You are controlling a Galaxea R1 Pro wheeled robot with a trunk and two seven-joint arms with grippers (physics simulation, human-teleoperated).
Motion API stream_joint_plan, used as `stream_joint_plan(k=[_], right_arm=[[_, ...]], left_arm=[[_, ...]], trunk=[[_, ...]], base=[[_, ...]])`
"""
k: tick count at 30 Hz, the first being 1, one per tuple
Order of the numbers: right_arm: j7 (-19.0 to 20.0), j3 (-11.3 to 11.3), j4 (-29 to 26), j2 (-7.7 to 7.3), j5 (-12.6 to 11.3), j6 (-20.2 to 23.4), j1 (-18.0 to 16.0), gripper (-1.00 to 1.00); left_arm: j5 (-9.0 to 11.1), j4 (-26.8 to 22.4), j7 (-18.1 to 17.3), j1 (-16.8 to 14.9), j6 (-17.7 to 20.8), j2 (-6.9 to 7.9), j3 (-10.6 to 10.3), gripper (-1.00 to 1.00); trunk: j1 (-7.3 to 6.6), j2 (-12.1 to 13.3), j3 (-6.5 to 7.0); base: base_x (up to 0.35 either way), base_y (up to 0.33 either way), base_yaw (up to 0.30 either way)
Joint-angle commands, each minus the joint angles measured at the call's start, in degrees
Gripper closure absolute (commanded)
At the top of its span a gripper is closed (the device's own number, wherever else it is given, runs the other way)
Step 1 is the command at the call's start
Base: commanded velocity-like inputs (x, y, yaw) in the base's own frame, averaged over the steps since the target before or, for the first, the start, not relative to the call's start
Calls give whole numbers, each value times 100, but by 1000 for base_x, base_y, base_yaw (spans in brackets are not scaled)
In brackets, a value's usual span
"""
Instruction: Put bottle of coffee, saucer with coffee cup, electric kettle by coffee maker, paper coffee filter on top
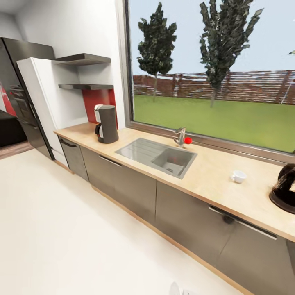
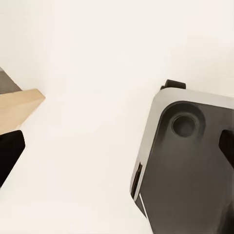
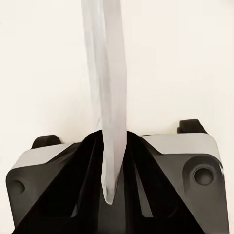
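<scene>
The coffee maker point(image 1: 106, 123) stands on the bench point(image 1: 213, 174) at its far left end, under two wall shelves point(image 1: 84, 73). The steel sink point(image 1: 157, 155) lies to its right, and past that the small white coffee cup point(image 1: 238, 176) sits near the electric kettle point(image 1: 284, 189) at the frame's edge. The right tool point(image 3: 111, 192) is pinched shut on the thin white paper coffee filter point(image 3: 107, 87). I cannot tell how the left tool point(image 2: 117, 148) stands; its dark fingertips point(image 2: 9, 153) sit wide at the frame's edges.

Counter count from my seat

I see one coffee maker point(image 1: 107, 123), one coffee cup point(image 1: 238, 176), one electric kettle point(image 1: 285, 188), one sink point(image 1: 157, 155), two shelves point(image 1: 84, 60).
</scene>
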Motion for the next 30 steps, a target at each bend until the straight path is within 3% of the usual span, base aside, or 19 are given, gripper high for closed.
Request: stream_joint_plan(k=[1,8,30], right_arm=[[11,47,-10,-1,-71,26,-3,100],[21,57,-10,10,-69,26,-3,100],[27,58,-10,22,-60,26,-3,100]], left_arm=[[41,9,0,-6,-23,-2,7,-100],[37,11,0,-6,-23,-7,8,-100],[33,13,-6,9,-32,-6,0,-100]], trunk=[[5,-12,-12],[5,-12,-12],[5,-12,-12]], base=[[215,246,197],[277,192,256],[337,23,275]])
